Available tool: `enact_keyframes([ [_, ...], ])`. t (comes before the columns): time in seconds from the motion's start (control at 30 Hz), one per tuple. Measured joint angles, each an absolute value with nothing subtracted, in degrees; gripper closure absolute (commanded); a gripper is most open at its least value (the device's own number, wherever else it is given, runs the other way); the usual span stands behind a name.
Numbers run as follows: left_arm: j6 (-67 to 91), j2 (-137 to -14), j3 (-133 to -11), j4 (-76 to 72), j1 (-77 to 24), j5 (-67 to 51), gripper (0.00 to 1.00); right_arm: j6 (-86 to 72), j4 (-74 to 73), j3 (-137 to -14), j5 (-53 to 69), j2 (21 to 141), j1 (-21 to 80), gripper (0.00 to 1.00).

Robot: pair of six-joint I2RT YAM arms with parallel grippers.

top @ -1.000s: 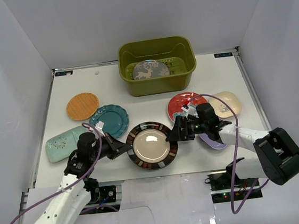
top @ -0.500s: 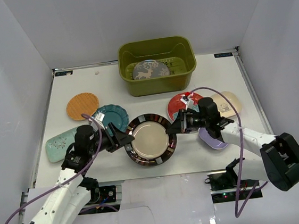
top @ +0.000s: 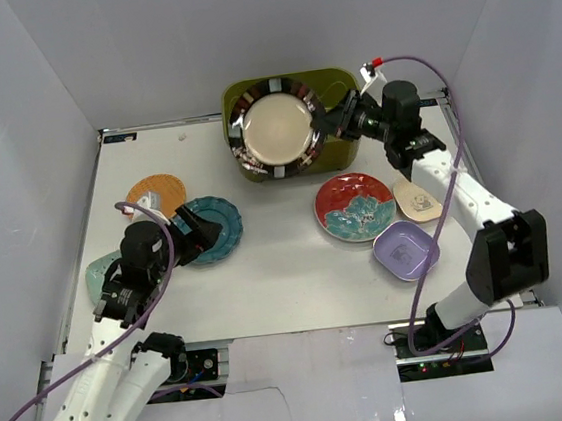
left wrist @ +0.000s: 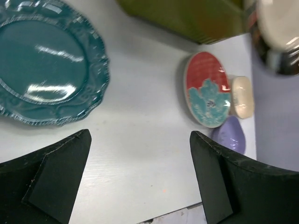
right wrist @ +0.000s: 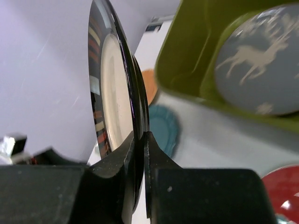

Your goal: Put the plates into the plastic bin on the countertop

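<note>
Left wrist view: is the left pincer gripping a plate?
No, the left pincer has its fingers wide apart with only countertop between them, and the teal plate lies flat beyond them.

The bin [top: 337, 75] sits upper centre, at the far edge of the table [top: 277, 266], an inner plate [right wrist: 257, 70] within; a raised plate [top: 277, 127] covers its left half. The left plate cluster [top: 215, 229] lies mid-left, the right plate cluster [top: 356, 208] mid-right.

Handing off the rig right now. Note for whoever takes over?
Right gripper: shut on the dark-rimmed beige plate, held up tilted at the plastic bin.
Left gripper: open, empty, beside the teal plate.
Done: grey deer plate lies in the bin.
Left: release the held plate; then teal plate, orange plate, mint plate, red flower plate, cream plate, lavender plate, all on the countertop.
</note>
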State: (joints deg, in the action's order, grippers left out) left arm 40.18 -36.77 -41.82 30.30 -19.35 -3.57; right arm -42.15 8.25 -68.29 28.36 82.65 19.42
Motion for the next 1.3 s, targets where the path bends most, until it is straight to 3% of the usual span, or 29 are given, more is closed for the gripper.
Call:
enact_keyframes([
  [0.43,53.0,-40.1,-28.8,31.3,-19.3,6.1,0.02,-39.8,-4.4,-106.3,16.4,118.9,13.2,0.92],
  [0.73,57.2,-44.0,-26.0,27.6,-19.3,9.7,0.02,-40.1,-10.3,-111.7,15.6,130.3,13.6,0.91],
  [0.87,57.4,-45.1,-25.8,26.7,-19.3,9.5,0.02,-40.6,-10.3,-111.7,16.4,131.1,13.6,0.72],
  [0.9,57.1,-44.9,-25.9,26.5,-19.3,9.4,0.02,-40.8,-10.2,-111.9,16.5,131.1,13.6,0.55],
  [1.0,55.6,-43.7,-26.3,26.5,-19.3,8.7,0.02,-40.8,-10.2,-112.5,16.6,131.1,13.8,0.3],
  [1.07,54.1,-42.8,-27.2,26.7,-19.3,8.0,0.02,-40.3,-10.3,-112.7,16.3,131.1,13.9,0.2],
  [1.23,49.7,-39.9,-31.0,27.1,-19.3,6.3,0.02,-38.4,-11.3,-112.7,15.1,131.0,14.4,0.02],
  [1.3,47.8,-38.7,-32.5,27.8,-19.3,5.7,0.02,-37.2,-12.9,-112.8,13.7,130.7,14.8,0.06],
])
